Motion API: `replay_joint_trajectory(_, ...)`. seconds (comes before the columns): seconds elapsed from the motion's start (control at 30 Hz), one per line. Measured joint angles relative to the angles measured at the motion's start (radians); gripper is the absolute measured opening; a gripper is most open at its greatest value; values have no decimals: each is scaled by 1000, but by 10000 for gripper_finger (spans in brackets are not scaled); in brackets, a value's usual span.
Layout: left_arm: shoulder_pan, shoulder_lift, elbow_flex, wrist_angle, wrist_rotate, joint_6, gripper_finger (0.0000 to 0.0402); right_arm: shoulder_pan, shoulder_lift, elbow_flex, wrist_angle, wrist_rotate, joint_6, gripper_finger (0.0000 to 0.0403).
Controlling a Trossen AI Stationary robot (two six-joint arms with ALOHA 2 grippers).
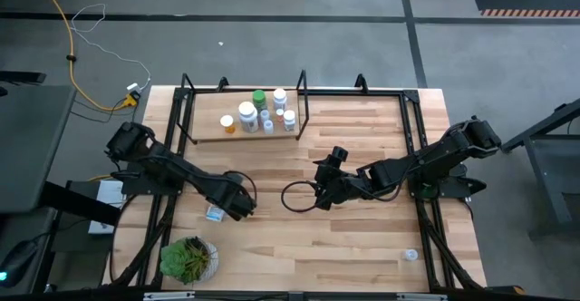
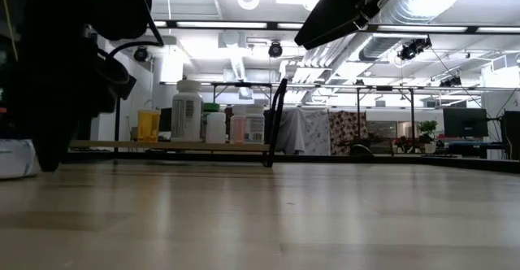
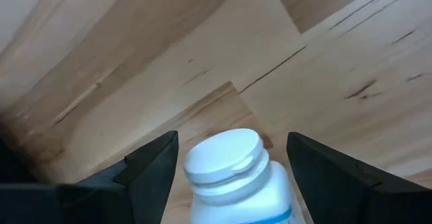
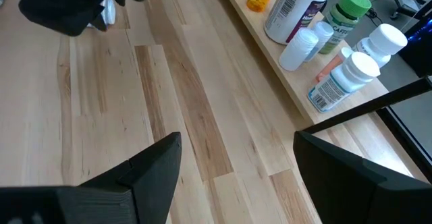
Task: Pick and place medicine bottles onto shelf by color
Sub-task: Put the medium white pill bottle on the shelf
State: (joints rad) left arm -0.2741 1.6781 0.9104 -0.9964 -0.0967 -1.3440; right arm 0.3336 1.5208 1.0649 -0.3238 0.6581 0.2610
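Only partly legible text: "CAFF…" in white letters on the green-capped bottle (image 4: 343, 18) on the shelf (image 4: 270, 55). The big white bottle (image 4: 295, 9) beside it shows a barcode, digits unreadable. Other bottle labels can't be read.

High cam looks straight down, low cam level across table; both share shelf (image 1: 245, 129).

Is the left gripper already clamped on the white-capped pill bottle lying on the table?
No, the left gripper straddles the white-capped pill bottle with gaps on both sides.
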Motion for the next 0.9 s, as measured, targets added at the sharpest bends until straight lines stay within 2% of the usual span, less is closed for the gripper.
replay_joint_trajectory(0.33,0,29,1,10,18,38,257,0,0,0,1,0,-8,277)
replay_joint_trajectory(0.73,-23,23,0,-33,12,39,148,0,0,0,3,0,-8,277)
replay_joint_trajectory(0.9,-14,-4,7,-32,-9,94,124,0,0,0,5,0,-8,277)
